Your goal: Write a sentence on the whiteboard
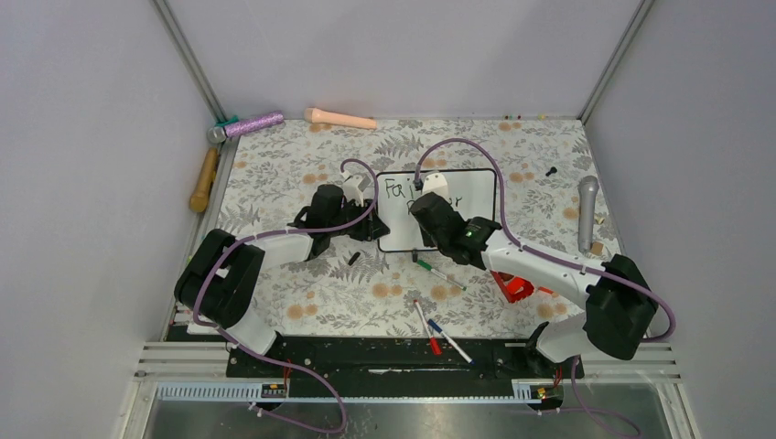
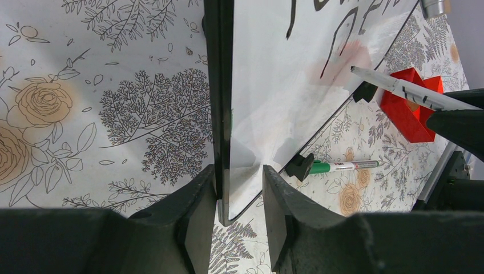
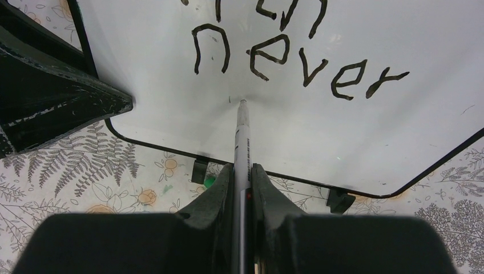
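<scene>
The whiteboard point(image 1: 393, 221) lies mid-table, with black handwriting point(image 1: 395, 189) on it. In the right wrist view the board point(image 3: 342, 131) shows part of a top line and "never" point(image 3: 302, 63) below it. My right gripper point(image 3: 242, 168) is shut on a marker point(image 3: 242, 137), whose tip touches the board just under "never". From above, this gripper point(image 1: 430, 208) is over the board's middle. My left gripper point(image 2: 240, 177) clamps the board's left edge point(image 2: 220, 114), one finger on each side, and it sits at that edge in the top view point(image 1: 369, 226). The marker also shows in the left wrist view point(image 2: 399, 88).
A green marker point(image 1: 439, 273) lies just in front of the board. Red point(image 1: 427, 326) and blue point(image 1: 448, 340) markers lie nearer the bases. A red object point(image 1: 515, 286) is under the right arm. A grey microphone point(image 1: 587, 212) lies right. A purple microphone point(image 1: 247, 123), wooden handle point(image 1: 203, 180) and peach cylinder point(image 1: 340, 118) lie at the back.
</scene>
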{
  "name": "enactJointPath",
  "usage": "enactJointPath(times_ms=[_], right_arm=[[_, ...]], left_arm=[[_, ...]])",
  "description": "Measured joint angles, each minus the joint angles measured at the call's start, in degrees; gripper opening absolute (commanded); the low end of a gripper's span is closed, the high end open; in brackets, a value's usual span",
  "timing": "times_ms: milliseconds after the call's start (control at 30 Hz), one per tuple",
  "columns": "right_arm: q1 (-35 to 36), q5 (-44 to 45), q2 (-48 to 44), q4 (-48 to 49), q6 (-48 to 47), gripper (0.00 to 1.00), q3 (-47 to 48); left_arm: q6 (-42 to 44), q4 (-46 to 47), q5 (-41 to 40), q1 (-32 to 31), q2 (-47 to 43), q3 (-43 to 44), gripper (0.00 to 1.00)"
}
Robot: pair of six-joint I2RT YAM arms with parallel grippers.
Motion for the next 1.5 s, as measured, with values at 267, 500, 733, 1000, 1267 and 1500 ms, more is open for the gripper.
enactJointPath(times_ms=[267,500,733,1000,1267,1500], right_arm=[[0.1,1.6,1.8,-1.6,0.0,0.0,1.3],[0.2,2.6,2.9,-2.3,0.0,0.0,2.4],[0.3,2.5,3.1,-2.4,-0.2,0.0,2.5],[0.3,1.5,3.1,-2.4,-0.2,0.0,2.5],[0.4,-0.7,2.9,-2.4,0.2,0.0,1.4],[0.4,-2.2,2.5,-3.0,0.9,0.0,0.0]], left_arm=[[0.0,0.0,0.0,0.0,0.0,0.0,0.34],[0.0,0.0,0.0,0.0,0.0,0.0,0.34],[0.0,0.0,0.0,0.0,0.0,0.0,0.34],[0.0,-0.1,0.0,0.0,0.0,0.0,0.33],[0.0,-0.1,0.0,0.0,0.0,0.0,0.33],[0.0,-0.1,0.0,0.0,0.0,0.0,0.33]])
